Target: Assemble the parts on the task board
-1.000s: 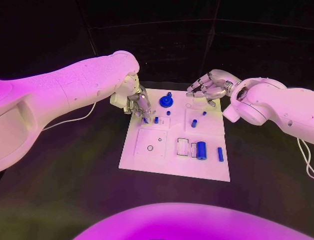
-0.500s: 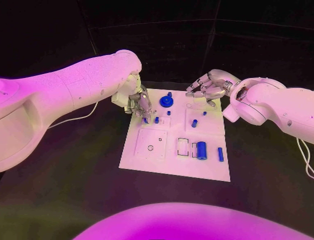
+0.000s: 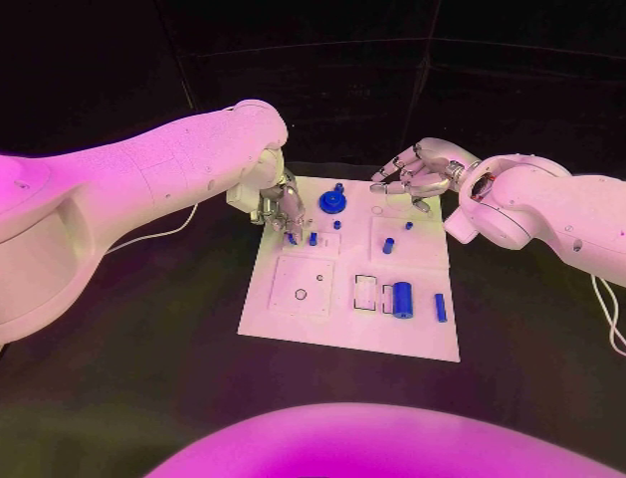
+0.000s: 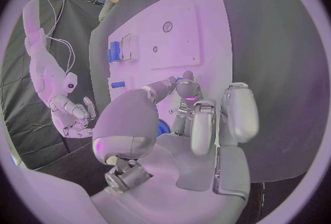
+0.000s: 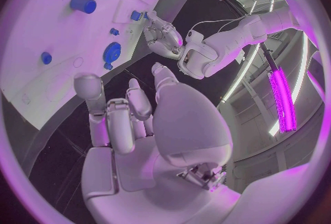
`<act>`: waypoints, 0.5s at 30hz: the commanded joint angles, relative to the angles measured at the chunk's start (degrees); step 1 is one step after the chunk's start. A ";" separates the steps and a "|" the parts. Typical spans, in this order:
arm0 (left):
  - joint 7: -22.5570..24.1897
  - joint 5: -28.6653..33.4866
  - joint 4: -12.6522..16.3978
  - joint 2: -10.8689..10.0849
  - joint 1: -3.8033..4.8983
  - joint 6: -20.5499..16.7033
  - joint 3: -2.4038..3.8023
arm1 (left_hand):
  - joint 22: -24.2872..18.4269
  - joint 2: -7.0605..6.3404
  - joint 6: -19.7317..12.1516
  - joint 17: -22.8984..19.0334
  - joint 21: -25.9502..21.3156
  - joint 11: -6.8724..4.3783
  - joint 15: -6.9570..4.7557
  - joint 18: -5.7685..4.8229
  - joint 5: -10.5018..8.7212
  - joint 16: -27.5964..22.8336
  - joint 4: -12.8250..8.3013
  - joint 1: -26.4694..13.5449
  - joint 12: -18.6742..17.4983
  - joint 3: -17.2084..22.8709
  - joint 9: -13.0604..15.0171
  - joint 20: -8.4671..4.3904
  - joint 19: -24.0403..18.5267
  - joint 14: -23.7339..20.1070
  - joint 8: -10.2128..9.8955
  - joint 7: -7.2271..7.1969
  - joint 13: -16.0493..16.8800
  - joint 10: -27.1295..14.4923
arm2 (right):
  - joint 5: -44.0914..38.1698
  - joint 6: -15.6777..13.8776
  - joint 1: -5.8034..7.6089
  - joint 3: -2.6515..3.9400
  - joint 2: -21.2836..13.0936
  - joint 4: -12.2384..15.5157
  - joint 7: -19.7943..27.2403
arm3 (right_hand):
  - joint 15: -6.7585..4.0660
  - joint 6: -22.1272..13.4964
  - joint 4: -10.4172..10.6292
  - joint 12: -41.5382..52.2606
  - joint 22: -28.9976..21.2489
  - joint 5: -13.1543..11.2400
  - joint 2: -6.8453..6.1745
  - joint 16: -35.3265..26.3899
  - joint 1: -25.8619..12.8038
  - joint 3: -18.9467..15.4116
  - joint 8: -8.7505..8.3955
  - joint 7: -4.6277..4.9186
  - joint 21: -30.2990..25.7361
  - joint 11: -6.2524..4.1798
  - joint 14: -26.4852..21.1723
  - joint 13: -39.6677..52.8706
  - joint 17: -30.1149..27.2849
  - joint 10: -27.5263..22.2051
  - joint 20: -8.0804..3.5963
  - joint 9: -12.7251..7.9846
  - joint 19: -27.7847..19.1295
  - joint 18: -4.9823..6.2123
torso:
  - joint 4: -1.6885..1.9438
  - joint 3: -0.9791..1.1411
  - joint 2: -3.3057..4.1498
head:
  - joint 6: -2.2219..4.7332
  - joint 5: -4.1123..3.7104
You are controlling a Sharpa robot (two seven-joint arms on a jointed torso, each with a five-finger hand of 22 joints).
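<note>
The left hand (image 3: 276, 206), fingers drawn together, is reaching down onto the task board (image 3: 327, 319) beside a small blue peg (image 3: 313, 238), seemingly to seat it, while the right hand (image 3: 417, 174) is hovering spread and empty above the board's far edge.

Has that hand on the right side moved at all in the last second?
No. The right hand has stayed still, its fingers at the same height over the board's far right corner.

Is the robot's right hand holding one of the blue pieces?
No, the right hand hangs past the far edge of the white board with its fingers apart and nothing in them.
</note>
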 commanded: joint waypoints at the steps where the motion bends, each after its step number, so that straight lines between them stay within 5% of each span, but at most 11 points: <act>1: -1.50 -1.26 -0.39 0.32 -0.08 -0.38 0.02 | 1.82 2.27 0.22 15.09 0.35 0.00 -0.05 0.50 0.19 0.17 -1.72 3.01 0.38 1.48 -0.01 -0.33 -0.02 6.15 0.33 -0.27 0.07 0.33 | -0.09 0.22 0.09 0.03 0.02 0.11 0.25 | -0.41 -0.39 -0.04 0.10 -0.04 0.37 0.33 -0.28 0.09 -0.24 0.28 -0.10 -0.19 -0.13 4.25 -0.05 7.58 -0.33 -0.11 -0.08 -0.24 0.31 | -0.02 0.01 0.03 | -0.06 -0.10; 15: -1.51 -2.62 -1.77 1.31 -0.72 -0.25 0.01 | 1.84 2.13 0.19 15.09 0.37 -0.02 -0.06 0.49 0.19 0.17 -1.89 3.04 0.37 1.38 0.13 -0.35 0.00 6.15 0.37 -0.28 0.03 0.33 | -0.09 0.17 0.09 0.03 0.07 0.18 0.25 | -0.41 -0.39 -0.04 0.10 -0.04 0.37 0.33 -0.28 0.09 -0.24 0.28 -0.10 -0.19 -0.13 4.25 -0.05 7.58 -0.33 -0.11 -0.08 -0.24 0.31 | -0.03 -0.01 0.03 | -0.14 -0.16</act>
